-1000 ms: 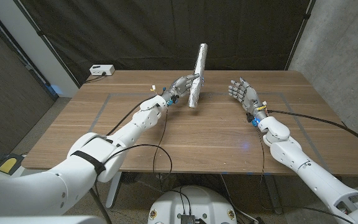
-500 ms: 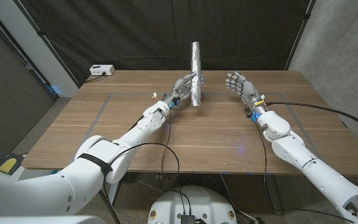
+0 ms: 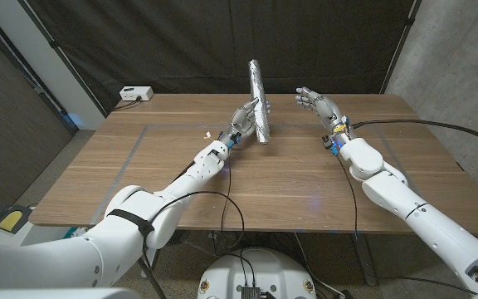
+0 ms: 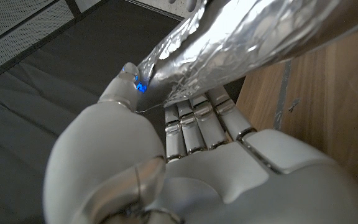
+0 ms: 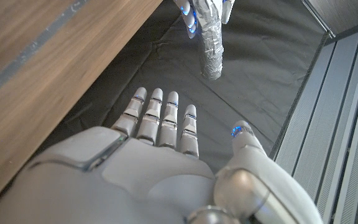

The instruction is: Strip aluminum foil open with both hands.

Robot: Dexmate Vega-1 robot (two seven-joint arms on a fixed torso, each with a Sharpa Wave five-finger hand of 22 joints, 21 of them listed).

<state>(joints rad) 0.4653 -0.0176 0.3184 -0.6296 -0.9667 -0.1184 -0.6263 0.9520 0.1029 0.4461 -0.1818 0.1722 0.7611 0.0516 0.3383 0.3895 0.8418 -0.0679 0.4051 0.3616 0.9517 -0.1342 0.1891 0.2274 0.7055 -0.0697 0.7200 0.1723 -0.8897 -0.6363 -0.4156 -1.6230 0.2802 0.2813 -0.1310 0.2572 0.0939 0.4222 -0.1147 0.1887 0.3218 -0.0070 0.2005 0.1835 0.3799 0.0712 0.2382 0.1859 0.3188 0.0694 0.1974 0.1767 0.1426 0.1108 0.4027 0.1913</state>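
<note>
A long crumpled aluminum foil roll (image 3: pixel 258 100) stands nearly upright above the far middle of the table, its top leaning slightly left. My left hand (image 3: pixel 246 116) grips it around its middle; in the left wrist view the foil roll (image 4: pixel 253 43) lies across my fingers (image 4: pixel 194 121) with the thumb against it. My right hand (image 3: pixel 318 105) hangs open to the right of the foil, fingers spread and pointing toward it, a short gap away. In the right wrist view the right hand (image 5: pixel 160 146) holds nothing and the foil roll (image 5: pixel 209 37) shows beyond the fingertips.
The wooden table (image 3: pixel 247 178) carries taped rectangle outlines. A small pale scrap (image 3: pixel 208 131) lies on it by my left forearm. A white box (image 3: pixel 135 94) sits at the far left corner. Black curtains hang behind the table.
My left hand has carried the foil a little left, tipping its top from right-leaning to left-leaning. My right hand has moved up and leftward, closer to the foil.
</note>
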